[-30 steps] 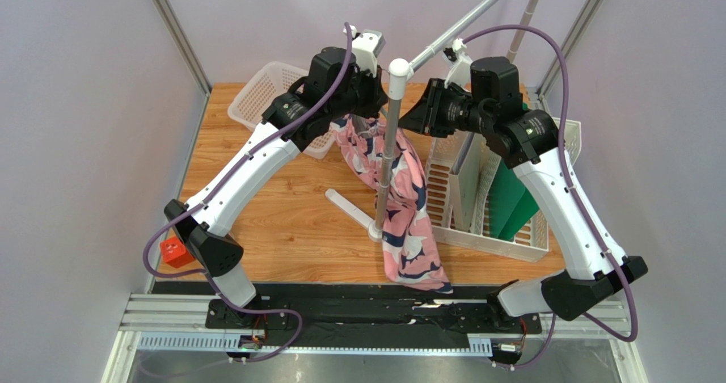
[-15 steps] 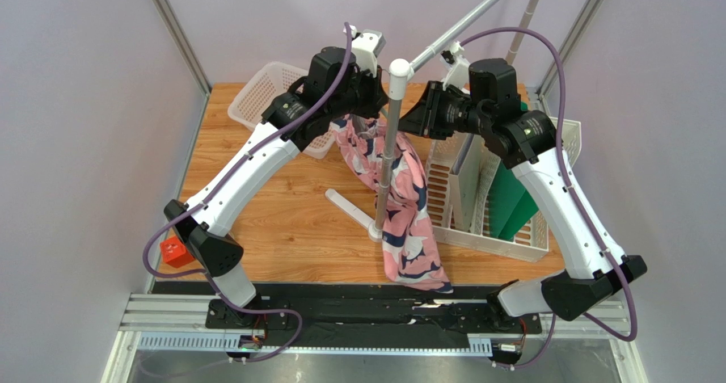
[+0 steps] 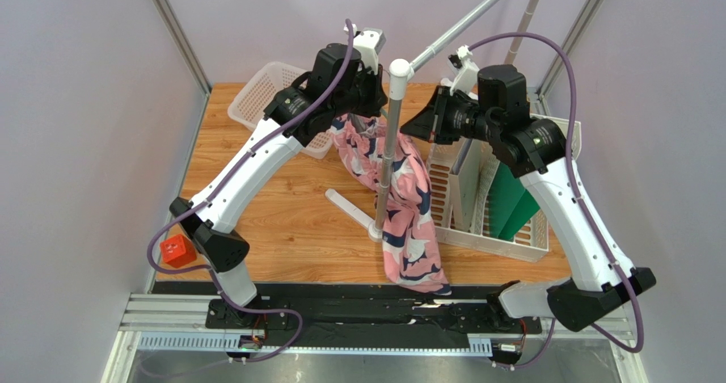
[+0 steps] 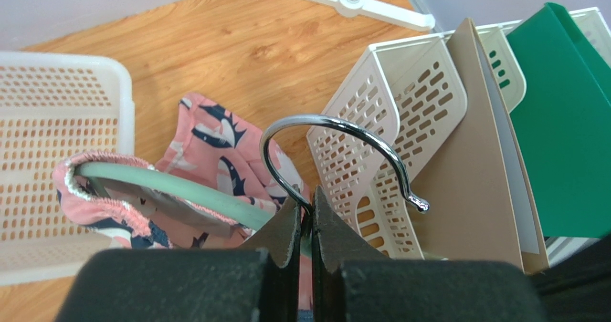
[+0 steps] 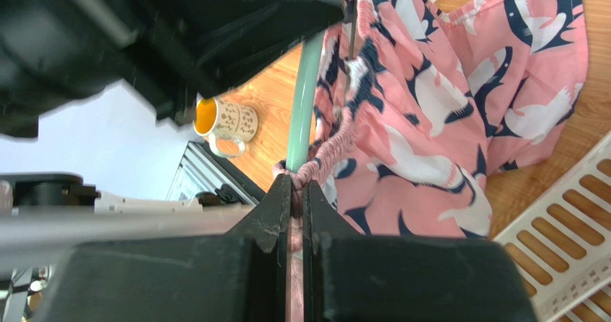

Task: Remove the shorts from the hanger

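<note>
The pink shorts (image 3: 407, 204) with navy-and-white birds hang from the mint-green hanger (image 4: 172, 190) and drape down to the table's front edge. My left gripper (image 4: 307, 206) is shut on the base of the hanger's silver wire hook (image 4: 337, 125), above the table's middle. My right gripper (image 5: 295, 186) is shut on the elastic waistband of the shorts (image 5: 444, 100), right where it wraps the hanger's arm (image 5: 304, 100). In the top view both grippers (image 3: 368, 119) (image 3: 416, 123) sit close together on either side of the grey rack pole (image 3: 389, 149).
The rack pole stands on a white foot (image 3: 349, 208). A white basket (image 3: 260, 98) is at the back left. A white file rack (image 3: 481, 187) with green folders (image 3: 515, 200) and a tan divider (image 4: 473, 157) is on the right. A red block (image 3: 175, 249) sits at the left edge. A mug (image 5: 222, 122) shows beyond.
My right gripper has closed on the waistband. My left arm has shifted slightly, still holding the hanger.
</note>
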Robot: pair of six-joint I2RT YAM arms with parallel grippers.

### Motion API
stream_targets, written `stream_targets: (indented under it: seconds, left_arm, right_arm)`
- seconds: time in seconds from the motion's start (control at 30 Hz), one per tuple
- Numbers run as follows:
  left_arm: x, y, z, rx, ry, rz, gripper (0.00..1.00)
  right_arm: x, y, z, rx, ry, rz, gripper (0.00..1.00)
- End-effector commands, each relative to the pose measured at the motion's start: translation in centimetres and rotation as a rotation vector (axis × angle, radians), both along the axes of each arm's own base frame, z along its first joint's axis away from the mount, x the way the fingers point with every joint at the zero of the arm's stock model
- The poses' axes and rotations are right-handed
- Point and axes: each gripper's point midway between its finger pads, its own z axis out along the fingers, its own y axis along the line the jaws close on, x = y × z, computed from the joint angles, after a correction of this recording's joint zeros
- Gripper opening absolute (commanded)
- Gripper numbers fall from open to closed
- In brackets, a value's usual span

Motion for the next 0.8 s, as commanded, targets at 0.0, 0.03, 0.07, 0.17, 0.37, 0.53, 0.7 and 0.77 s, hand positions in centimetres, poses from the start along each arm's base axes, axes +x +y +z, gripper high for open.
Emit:
stream_targets:
  seconds: [0.0, 0.03, 0.07, 0.17, 0.37, 0.53, 0.7, 0.77]
  left_arm:
    - [1.3, 1.6, 2.9, -0.067, -0.013, 0.123, 0.0]
    - [1.9, 2.0, 2.8, -0.088, 0.006, 0.151, 0.0]
    - [2.2, 2.1, 2.9, -0.106, 0.01, 0.161, 0.0]
    - [3.1, 2.8, 2.9, -0.153, 0.027, 0.191, 0.0]
    - [4.5, 4.4, 3.7, -0.25, 0.068, 0.246, 0.0]
    - [5.2, 4.3, 4.1, -0.363, 0.131, 0.261, 0.0]
    - [5.6, 4.3, 4.2, -0.433, 0.163, 0.276, 0.0]
    - [5.8, 4.2, 4.1, -0.446, 0.164, 0.28, 0.0]
  right_arm:
    - [-2.9, -1.2, 1.1, 0.009, -0.062, 0.037, 0.0]
    - [-3.2, -1.3, 0.5, 0.002, -0.059, 0.046, 0.0]
    - [-3.6, -1.4, 0.4, 0.003, -0.065, 0.052, 0.0]
    - [-4.8, -2.4, 0.2, -0.008, -0.094, 0.045, 0.0]
    - [-7.7, -3.6, -0.9, -0.005, -0.147, 0.077, 0.0]
    - [-9.8, -4.1, -2.3, 0.021, -0.193, 0.115, 0.0]
    - [-12.0, -4.2, -2.1, 0.07, -0.246, 0.168, 0.0]
    - [-12.7, -4.3, -1.8, 0.076, -0.264, 0.188, 0.0]
